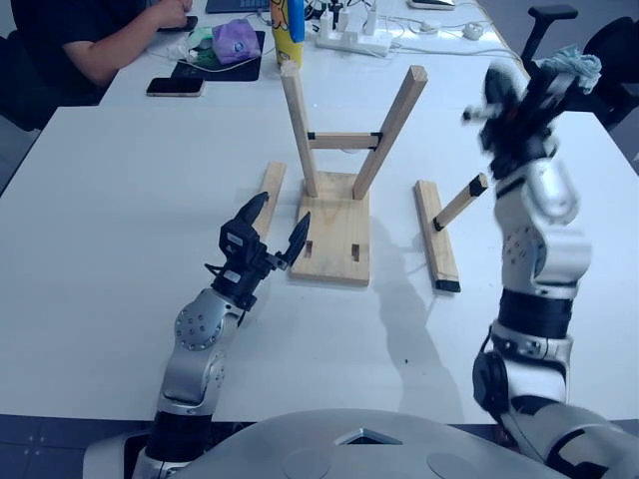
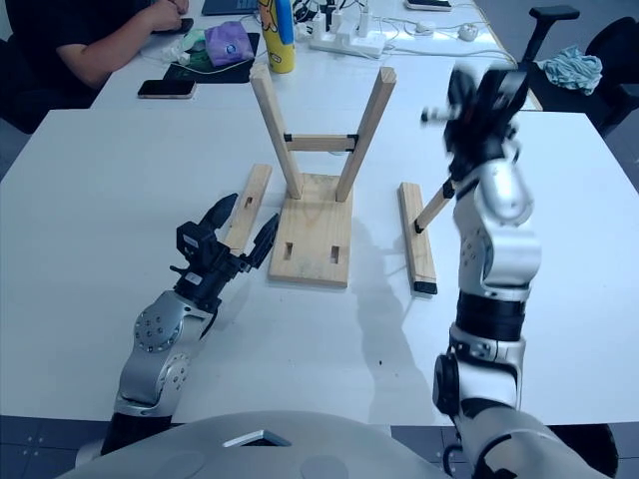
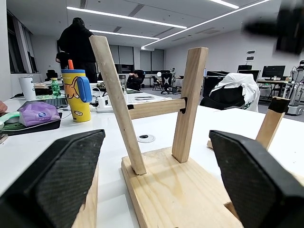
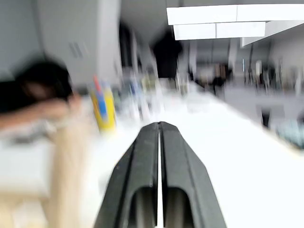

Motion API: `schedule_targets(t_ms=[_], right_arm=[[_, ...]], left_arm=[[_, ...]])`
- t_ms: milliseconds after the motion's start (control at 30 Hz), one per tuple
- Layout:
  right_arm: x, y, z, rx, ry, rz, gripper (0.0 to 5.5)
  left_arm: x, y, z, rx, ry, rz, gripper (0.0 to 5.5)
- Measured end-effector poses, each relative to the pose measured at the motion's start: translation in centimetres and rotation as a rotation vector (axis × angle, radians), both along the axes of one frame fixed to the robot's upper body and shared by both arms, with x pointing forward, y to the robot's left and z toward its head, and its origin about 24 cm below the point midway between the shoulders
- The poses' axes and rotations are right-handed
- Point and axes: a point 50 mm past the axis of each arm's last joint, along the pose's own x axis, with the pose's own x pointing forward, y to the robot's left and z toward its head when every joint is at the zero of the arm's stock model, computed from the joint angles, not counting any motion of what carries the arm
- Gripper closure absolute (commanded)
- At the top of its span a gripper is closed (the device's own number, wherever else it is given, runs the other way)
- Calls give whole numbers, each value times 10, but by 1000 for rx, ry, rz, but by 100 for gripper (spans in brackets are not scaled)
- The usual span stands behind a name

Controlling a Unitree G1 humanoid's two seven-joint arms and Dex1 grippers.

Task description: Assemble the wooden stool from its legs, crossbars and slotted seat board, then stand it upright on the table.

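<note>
Head views: slotted seat board (image 1: 334,239) lies flat mid-surface (image 1: 120,200), closer to the far edge than the near one. Two standing legs (image 1: 298,130) rise from its far end, spreading apart toward their tops, joined by a crossbar (image 1: 344,141). The two near slots are open. A loose leg (image 1: 272,187) lies flat just beside the board, on the side toward the left edge. Toward the right edge, apart from the board, a flat leg (image 1: 436,239) lies with a tilted piece (image 1: 461,202) rising from it. Left hand (image 1: 284,212) hovers above the table at the board's near left corner, fingers spread, holding nothing. Right hand (image 1: 496,95) is raised high over the right part of the surface, blurred. Left wrist view: both pads (image 3: 61,180) are wide apart, with the board and standing legs between them farther off; a yellow cup (image 3: 78,95) stands beyond. Right wrist view: fingers (image 4: 142,161) are pressed together on nothing; the background is smeared.
</note>
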Motion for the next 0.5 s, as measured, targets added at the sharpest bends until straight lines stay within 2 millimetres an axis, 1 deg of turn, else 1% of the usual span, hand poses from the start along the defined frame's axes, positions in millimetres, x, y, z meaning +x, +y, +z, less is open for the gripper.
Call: schedule_targets(t_ms=[33,100,167,200,233,367,500], right_arm=[[-3,-2,-10,-1,43,-12,547],[-3,-4,-18,11,129,-5,547],[-7,5,-41,65,243,33,547],[-8,10,-44,88,253,56,547],[-6,18,-43,122,239,95,547],[1,22,-16,120,104,129,547],[0,21,-8,101,34,142,547]], left_arm=[[0,1,0,-1,1,-2,143],[2,2,2,6,-6,-7,143],[2,1,2,8,-6,-11,143],[2,2,2,8,-7,-11,143],[3,1,3,8,-11,-13,143],[3,2,2,9,-8,-11,143],[4,2,0,11,2,-12,143]])
